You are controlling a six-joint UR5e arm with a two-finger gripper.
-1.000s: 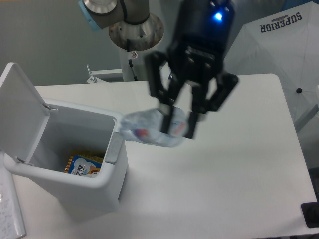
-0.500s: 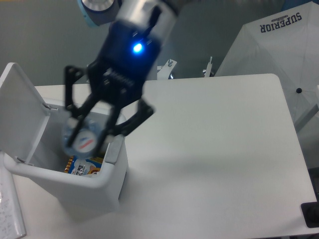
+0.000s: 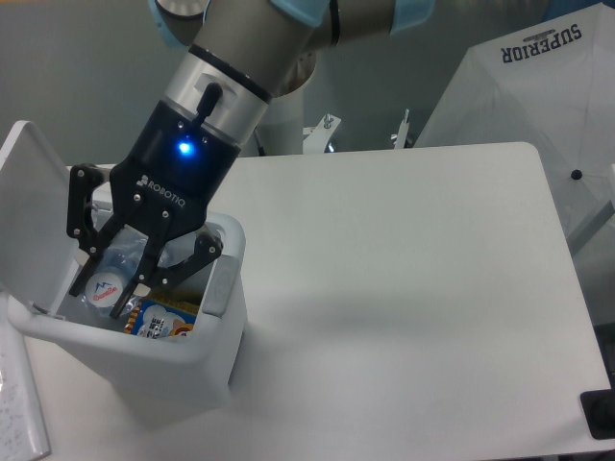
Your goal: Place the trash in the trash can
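The black two-finger gripper [image 3: 108, 285] on the silver-and-black arm reaches down at a slant into the mouth of the white rectangular plastic trash can [image 3: 183, 360], which stands at the left end of the white table [image 3: 413, 288]. Its fingers [image 3: 86, 252] are pinched on the clear bluish plastic bottle [image 3: 108, 277], one on each side of it, and the bottle's round end with a white, red and blue label faces up and out towards me. The bottle sits inside the rim of the can, low in the opening, just above a blue-and-yellow printed packet [image 3: 159, 320] that lies on the floor of the can; whether the bottle touches the packet I cannot tell, as the fingers cover that spot. The can's flat white hinged lid [image 3: 34, 206] stands open, tipped back on the far left side, and a grey tab [image 3: 221, 285] shows on the can's right wall, just beside the gripper's outer linkage. A small blue light [image 3: 183, 148] glows on the gripper's black body, above the white lettering printed there. Behind the table, near its far edge, a pair of metal clamp fittings [image 3: 327, 128] stick up, and to the right a white folded cloth or cover with dark lettering [image 3: 538, 77] leans close by the table's right corner. A dark object [image 3: 600, 413] pokes in at the lower right edge, too cut off to make out.
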